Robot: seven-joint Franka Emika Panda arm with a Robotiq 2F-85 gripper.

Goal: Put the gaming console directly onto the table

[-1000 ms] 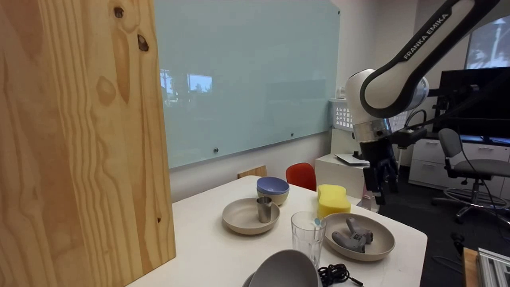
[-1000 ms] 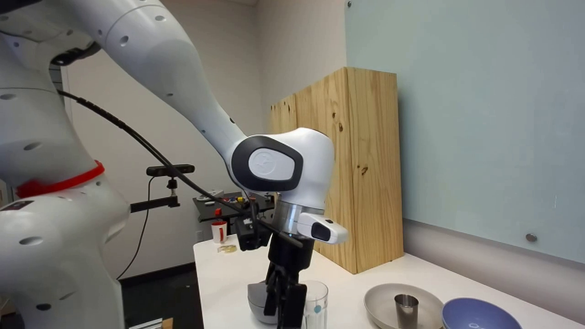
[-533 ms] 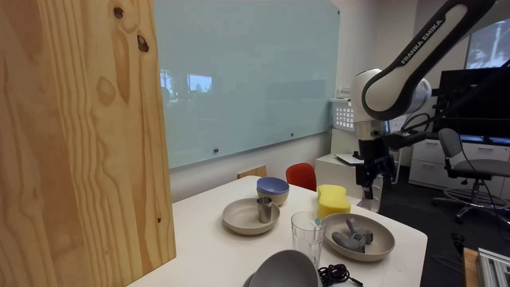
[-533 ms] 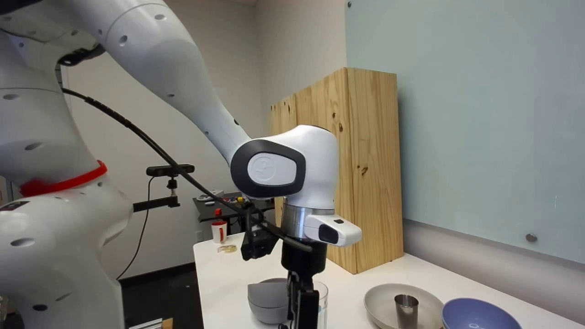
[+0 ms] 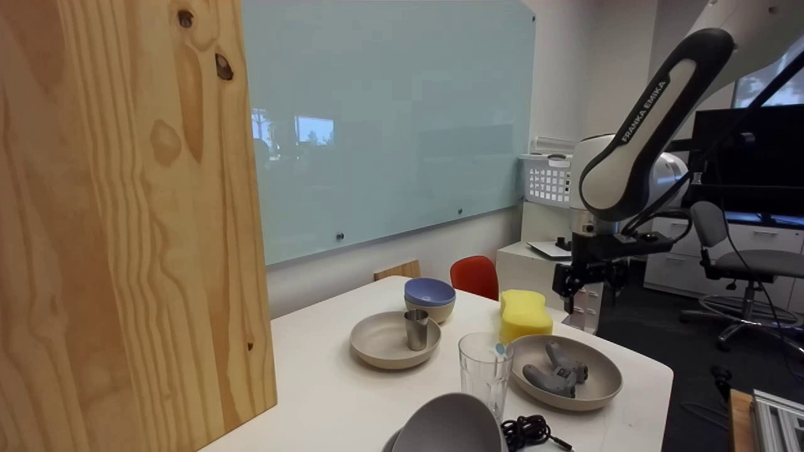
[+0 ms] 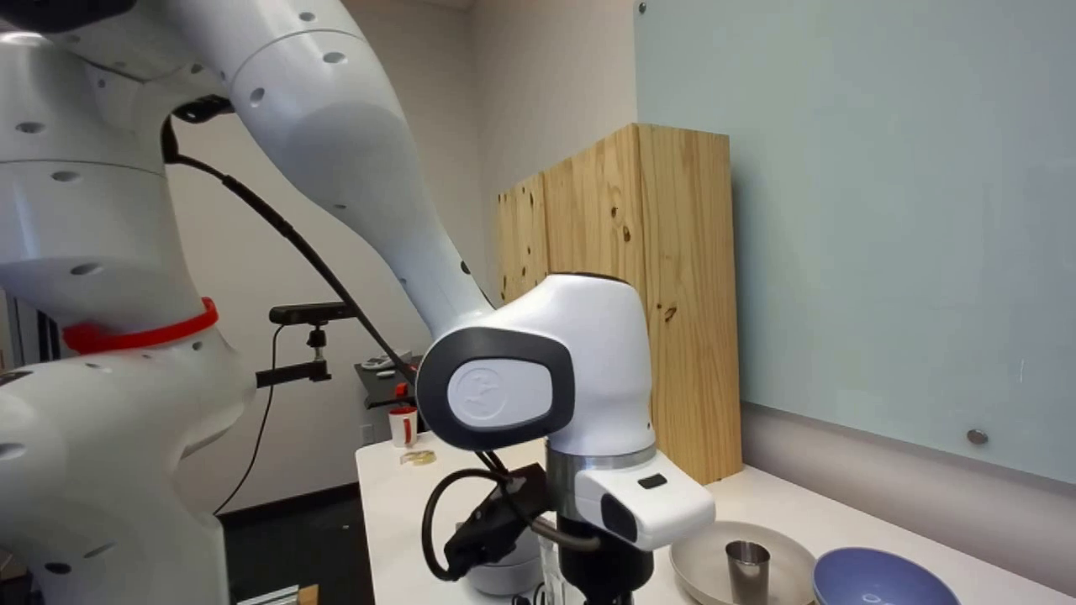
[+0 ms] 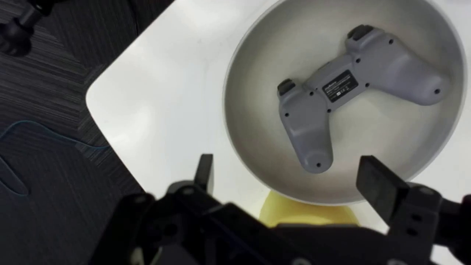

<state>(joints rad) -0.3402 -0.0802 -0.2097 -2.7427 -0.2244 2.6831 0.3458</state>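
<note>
You are in what looks like an office room used as a robot lab: both exterior views show a large glass board (image 5: 389,125) high in the frame, and at the right of the frame in an exterior view you see a swivel chair (image 5: 763,262), white drawers (image 5: 673,276) and a dark screen (image 5: 766,160). Your robot arm (image 6: 336,143) fills much of the left in an exterior view, with a bracket-mounted camera (image 6: 303,315) left of centre, and the wrist view gives you dark carpet (image 7: 55,92) left of the white table (image 7: 158,110)
</note>
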